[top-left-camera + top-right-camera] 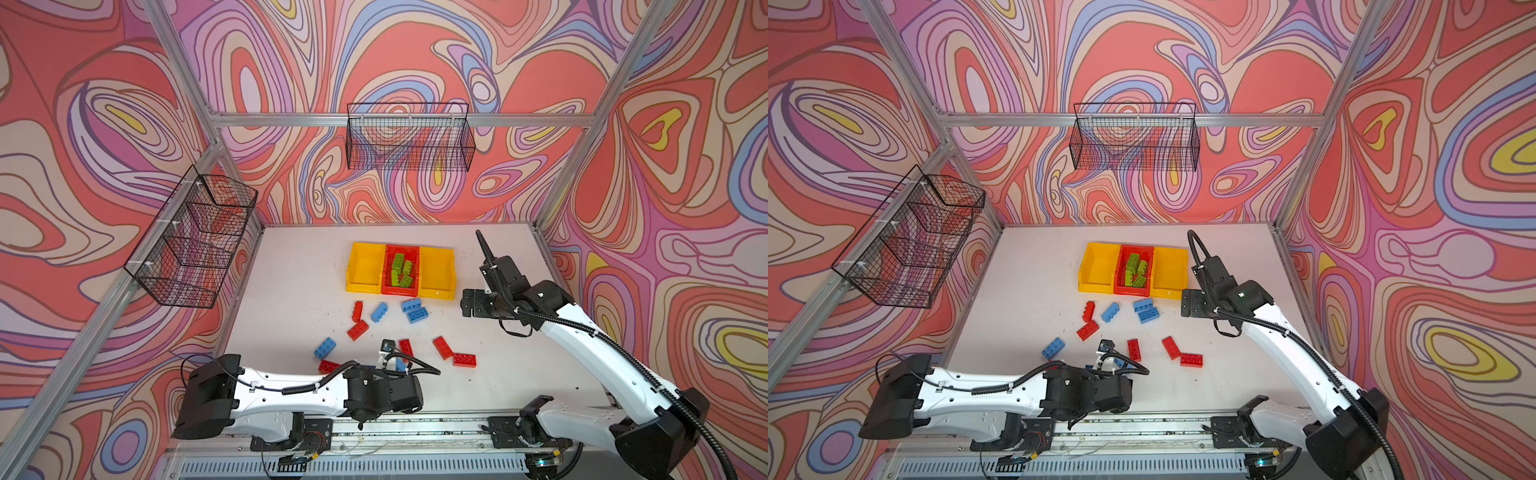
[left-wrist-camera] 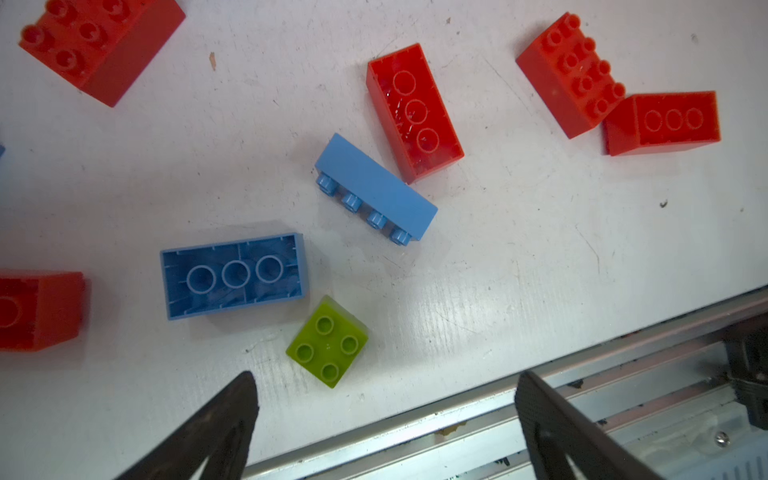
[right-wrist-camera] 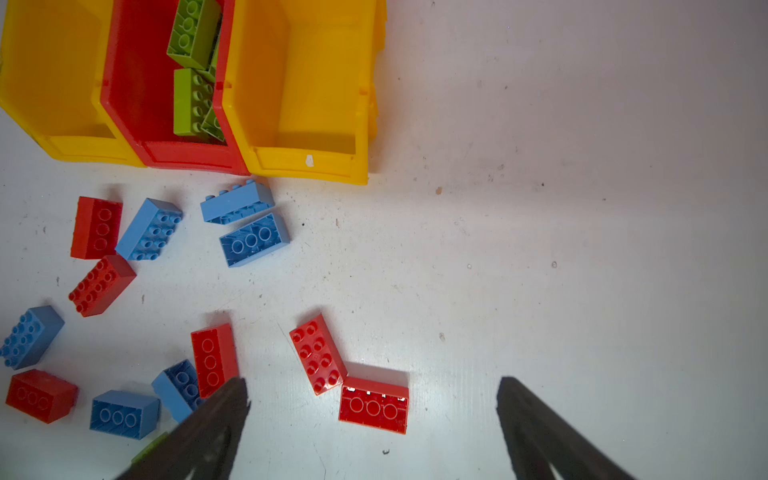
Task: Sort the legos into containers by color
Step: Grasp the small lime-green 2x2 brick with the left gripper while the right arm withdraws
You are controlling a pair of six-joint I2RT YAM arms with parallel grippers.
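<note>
Three joined containers stand at the back of the table: a yellow bin (image 1: 363, 266), a red bin (image 1: 388, 286) holding several lime green legos (image 1: 401, 268), and another yellow bin (image 1: 438, 270). Red legos (image 1: 442, 347) and blue legos (image 1: 411, 305) lie scattered in front of them. My left gripper (image 2: 386, 376) is open and empty low over the table's front edge, a small green lego (image 2: 328, 343) just ahead of its fingers. My right gripper (image 1: 471, 303) hangs open and empty right of the bins, above a red lego (image 3: 374, 405).
Black wire baskets hang on the back wall (image 1: 409, 137) and the left wall (image 1: 195, 241). An aluminium rail (image 1: 415, 428) runs along the table's front edge under both arm bases. Frame posts stand at the table's corners.
</note>
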